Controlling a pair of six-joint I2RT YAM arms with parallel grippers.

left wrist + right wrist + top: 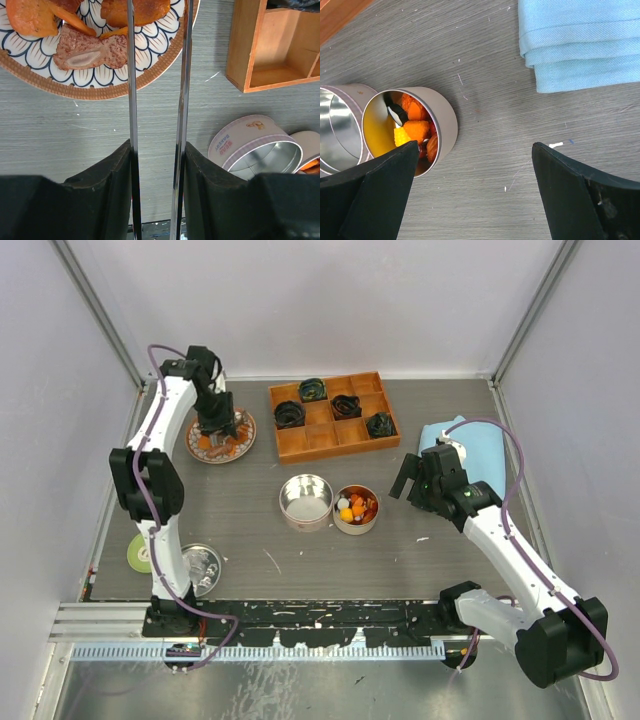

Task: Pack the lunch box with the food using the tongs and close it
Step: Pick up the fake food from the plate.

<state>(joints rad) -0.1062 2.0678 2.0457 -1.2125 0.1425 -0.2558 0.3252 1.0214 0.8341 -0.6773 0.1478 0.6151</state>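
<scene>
Presently, item by item, from the hand outward.

- Left hand: part-closed, pads pinching the tongs from both sides. The arm is stretched to the far left and the wrist points steeply down.
- Tongs: the arms stand apart and run out over the plate. The tips are out of frame, so whether they hold anything cannot be told.
- Food: orange and reddish chunks on the plate, far left on the counter. More lies in the filled tin near the centre.
- Empty tin: touching the filled tin, on its left.
- Right hand: spread wide and holding nothing, hovering low just right of the filled tin.
- Wooden tray at the far centre; blue cloth at the far right.

Risks, as judged:
- The thin, smooth arms may twist between the pads.
- A slick chunk may slip from the tips over bare counter.
- A light tin may skid if nudged.
</scene>
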